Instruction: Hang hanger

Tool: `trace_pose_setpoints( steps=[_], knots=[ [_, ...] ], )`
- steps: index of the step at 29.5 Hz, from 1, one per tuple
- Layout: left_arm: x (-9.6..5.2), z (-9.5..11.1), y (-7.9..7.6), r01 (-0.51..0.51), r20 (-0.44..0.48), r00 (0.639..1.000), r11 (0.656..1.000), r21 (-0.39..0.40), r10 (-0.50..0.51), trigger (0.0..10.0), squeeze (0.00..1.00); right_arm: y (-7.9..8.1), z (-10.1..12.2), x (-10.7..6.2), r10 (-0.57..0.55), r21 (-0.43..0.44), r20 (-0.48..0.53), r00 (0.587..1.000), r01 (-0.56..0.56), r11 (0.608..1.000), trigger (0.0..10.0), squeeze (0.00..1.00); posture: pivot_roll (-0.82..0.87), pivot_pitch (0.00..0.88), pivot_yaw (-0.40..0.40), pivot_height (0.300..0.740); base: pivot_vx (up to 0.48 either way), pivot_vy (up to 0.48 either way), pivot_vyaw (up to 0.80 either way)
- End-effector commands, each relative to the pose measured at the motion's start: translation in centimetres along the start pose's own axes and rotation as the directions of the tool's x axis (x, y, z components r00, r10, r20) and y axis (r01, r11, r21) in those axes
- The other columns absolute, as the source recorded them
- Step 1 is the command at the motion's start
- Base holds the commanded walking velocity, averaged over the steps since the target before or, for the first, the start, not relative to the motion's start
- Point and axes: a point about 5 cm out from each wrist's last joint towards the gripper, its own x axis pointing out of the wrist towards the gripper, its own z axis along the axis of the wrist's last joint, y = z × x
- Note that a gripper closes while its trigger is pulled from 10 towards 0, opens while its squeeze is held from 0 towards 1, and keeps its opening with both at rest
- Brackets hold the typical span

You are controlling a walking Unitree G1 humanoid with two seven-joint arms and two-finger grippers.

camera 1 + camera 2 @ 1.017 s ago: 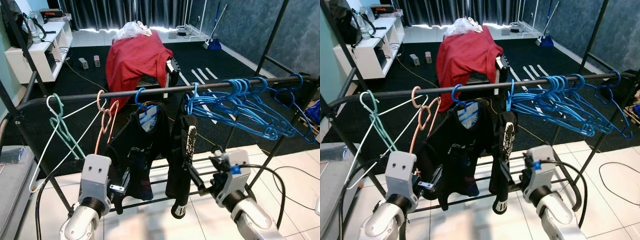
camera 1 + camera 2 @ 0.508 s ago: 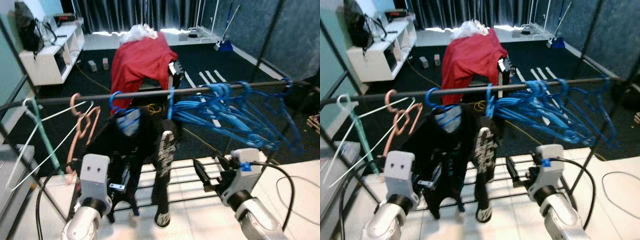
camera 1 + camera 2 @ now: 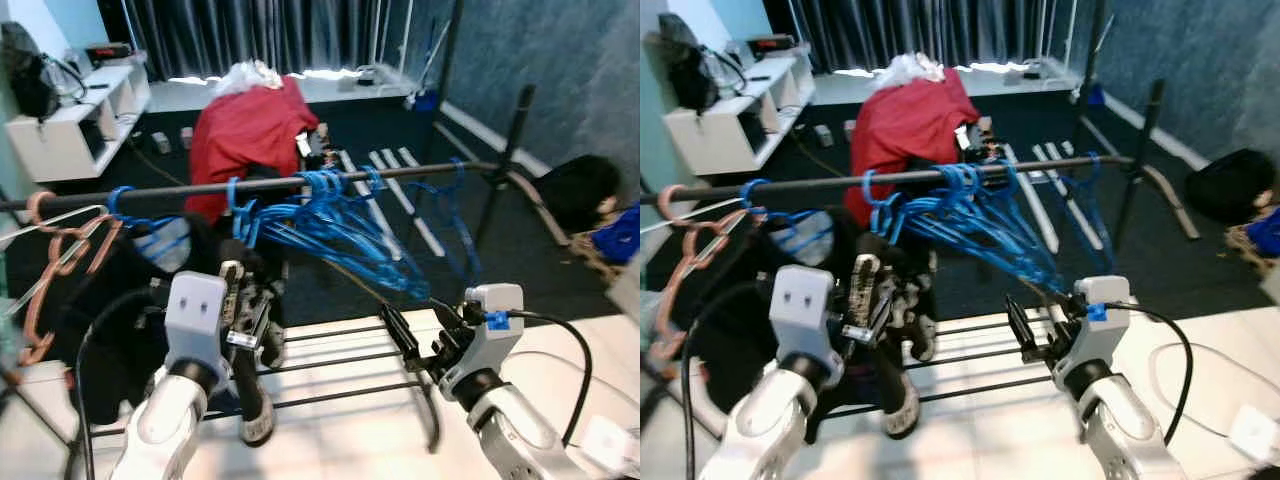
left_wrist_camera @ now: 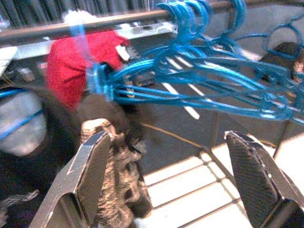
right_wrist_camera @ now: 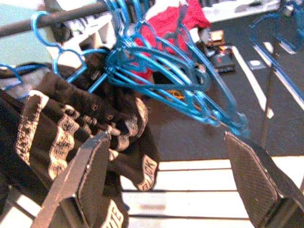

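Head views: blue hangers (image 3: 330,215) bunched on black rail (image 3: 400,171), pink hanger (image 3: 55,250) at rail's left end, red cloth (image 3: 250,130) behind. Left gripper (image 3: 238,320), right gripper (image 3: 405,335) below rail.
Left wrist: fingers (image 4: 90,175) apart, empty, near black garment (image 4: 114,156).
Right wrist: fingers (image 5: 88,171) apart, empty; printed black garment (image 5: 85,128) beside hangers.

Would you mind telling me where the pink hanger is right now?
In the left eye view, the pink hanger hangs at the rail's far left end, beside the black clothes.
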Motion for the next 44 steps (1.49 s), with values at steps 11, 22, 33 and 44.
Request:
trace_pose_setpoints(
  steps=[11, 22, 33, 44],
  knots=[
    [4.2, -1.6, 1.9, -0.121, -0.130, 0.983, 0.988, 0.092, 0.132, 10.0, 0.00, 0.5, -0.1, 0.5, 0.012, 0.007, -0.033, 0.999, -0.011, 1.000, 10.0, 0.00, -0.06, 0.000, -0.017, 0.740, 0.000, 0.000, -0.15],
    [4.7, 0.0, 6.2, -0.393, -0.028, 0.914, 0.901, 0.185, 0.404, 10.0, 0.00, 0.6, 0.2, 0.1, -0.002, 0.004, -0.018, 1.000, 0.002, 1.000, 10.0, 0.00, -0.08, 0.010, 0.003, 0.740, 0.000, 0.000, -0.29],
    [4.8, 0.1, 9.4, -0.492, 0.000, 0.865, 0.847, 0.202, 0.502, 10.0, 0.00, 0.6, 0.2, 0.1, 0.005, 0.001, -0.028, 1.000, -0.005, 1.000, 10.0, 0.00, -0.08, 0.017, -0.001, 0.740, 0.000, 0.000, 0.00],
    [6.3, -3.9, 9.3, -0.340, -0.229, 0.886, 0.900, 0.273, 0.404, 10.0, 0.00, 0.6, 0.2, -0.1, -0.001, -0.009, -0.037, 0.999, 0.001, 1.000, 10.0, 0.00, -0.10, 0.023, 0.002, 0.740, 0.000, 0.000, 0.00]
  ],
)
